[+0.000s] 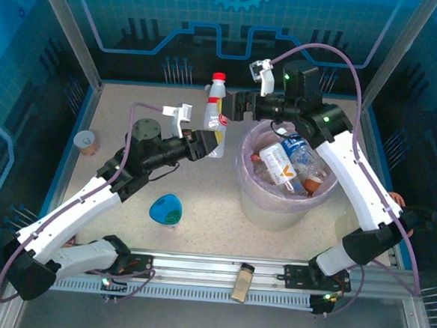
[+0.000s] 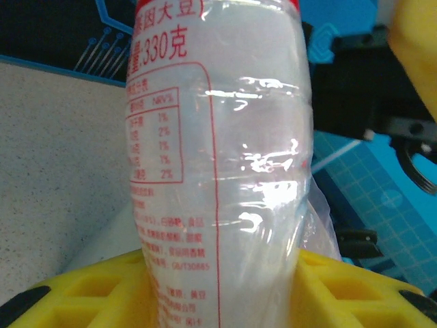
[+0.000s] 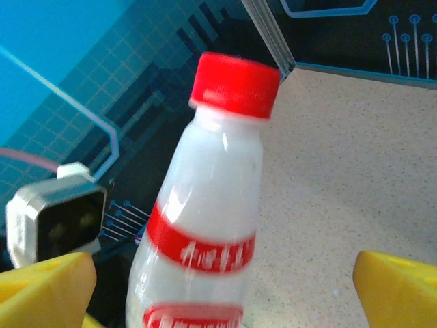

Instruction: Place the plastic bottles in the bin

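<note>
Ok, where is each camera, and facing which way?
Top external: above, behind the robot, looking down on left arm, right arm, bin.
Left wrist: behind the left gripper, facing the white bottle its yellow fingers clamp.
Right wrist: behind the right gripper, facing the bottle's red cap between open fingers.
All share the bottle.

Work surface: a speckled beige table (image 1: 202, 185) bounded by blue walls on the left, right and far sides. A round translucent pinkish bin (image 1: 275, 207) stands right of centre. A blue teardrop-shaped dish (image 1: 165, 209) lies near the front, left of the bin and apart from it. A small tan paper cup (image 1: 87, 141) stands upright at the left edge. Along the near edge runs an aluminium rail (image 1: 196, 271), on which a small jar (image 1: 243, 283) with a brownish lid lies on its side.
</note>
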